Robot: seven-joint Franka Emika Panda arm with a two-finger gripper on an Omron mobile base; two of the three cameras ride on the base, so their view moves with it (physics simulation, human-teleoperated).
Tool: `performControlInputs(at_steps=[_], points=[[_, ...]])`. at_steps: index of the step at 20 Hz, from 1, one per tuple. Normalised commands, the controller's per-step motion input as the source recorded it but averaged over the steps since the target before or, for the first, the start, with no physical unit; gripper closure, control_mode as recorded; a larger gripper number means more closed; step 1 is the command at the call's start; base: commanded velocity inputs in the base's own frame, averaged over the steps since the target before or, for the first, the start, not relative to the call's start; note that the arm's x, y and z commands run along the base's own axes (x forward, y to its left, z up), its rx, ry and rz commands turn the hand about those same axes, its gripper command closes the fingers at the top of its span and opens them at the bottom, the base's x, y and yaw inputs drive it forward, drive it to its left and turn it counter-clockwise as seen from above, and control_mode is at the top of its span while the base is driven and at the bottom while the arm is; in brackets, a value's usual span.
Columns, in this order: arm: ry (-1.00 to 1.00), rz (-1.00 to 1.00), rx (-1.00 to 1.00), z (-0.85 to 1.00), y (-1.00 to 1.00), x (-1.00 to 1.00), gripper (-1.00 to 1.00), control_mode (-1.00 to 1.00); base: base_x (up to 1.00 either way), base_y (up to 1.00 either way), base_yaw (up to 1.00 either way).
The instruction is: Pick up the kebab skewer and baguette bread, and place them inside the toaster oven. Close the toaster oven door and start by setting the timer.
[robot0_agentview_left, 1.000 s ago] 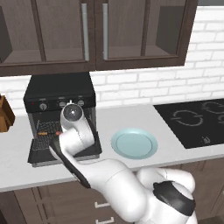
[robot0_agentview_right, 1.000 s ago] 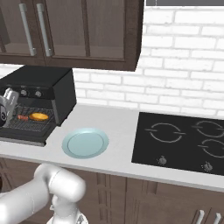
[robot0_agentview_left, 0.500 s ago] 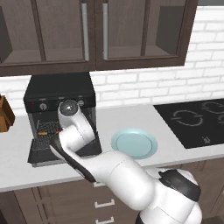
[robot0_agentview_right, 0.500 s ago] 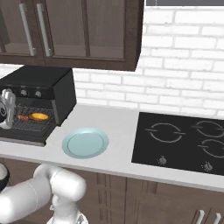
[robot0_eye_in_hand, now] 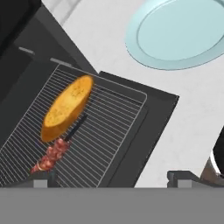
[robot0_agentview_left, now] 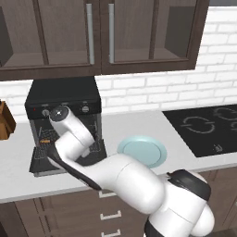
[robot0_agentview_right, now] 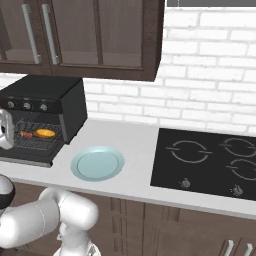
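The oven (robot0_agentview_right: 42, 117) is a matte black box with three round silver knobs (robot0_agentview_right: 26, 105) in a row across its front, standing on a smooth pale grey bench (robot0_agentview_right: 135, 145). Its door (robot0_eye_in_hand: 144, 131), a flat black panel, lies folded down and open in front of it. A fine wire rack (robot0_eye_in_hand: 109, 127) of thin silver bars with rounded corners sits slid out over the door. On the rack lies the baguette (robot0_eye_in_hand: 68, 107), a stubby golden-orange oval with a speckled crust. The skewer (robot0_eye_in_hand: 57, 151), a thin dark stick with knobbly red-brown chunks, lies touching the baguette's lower side. No lettering on the oven can be read.

The pincer (robot0_eye_in_hand: 109, 177) hovers over the door's edge, jaws spread wide and empty, its dark tips well apart.

Right of the oven a glossy pale blue round plate (robot0_agentview_right: 97, 163) rests on the bench; beyond it lies a black glass hob (robot0_agentview_right: 210, 160) with ring markings. Dark wooden cabinets (robot0_agentview_left: 102, 34) hang above the oven against white brick. The white arm (robot0_agentview_left: 74, 139) blocks part of the oven front in the left base view.
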Motion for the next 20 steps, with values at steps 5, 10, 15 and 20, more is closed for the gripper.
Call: performControlInputs(at_steps=[5, 10, 15, 20], points=[[0.01, 0.16, -0.27, -0.09, 0.00, -0.24, -1.00, -1.00, 0.00, 0.00, 0.00], [0.01, 0.23, -0.23, -0.09, 0.00, -0.17, -1.00, -1.00, 0.00, 0.00, 0.00], [0.07, 0.36, -0.07, 0.00, -0.17, -0.01, -1.00, -1.00, 0.00, 0.00, 0.00], [0.02, 0.43, 0.00, -0.10, -0.34, 0.00, -1.00, -1.00, 0.00, 0.00, 0.00]])
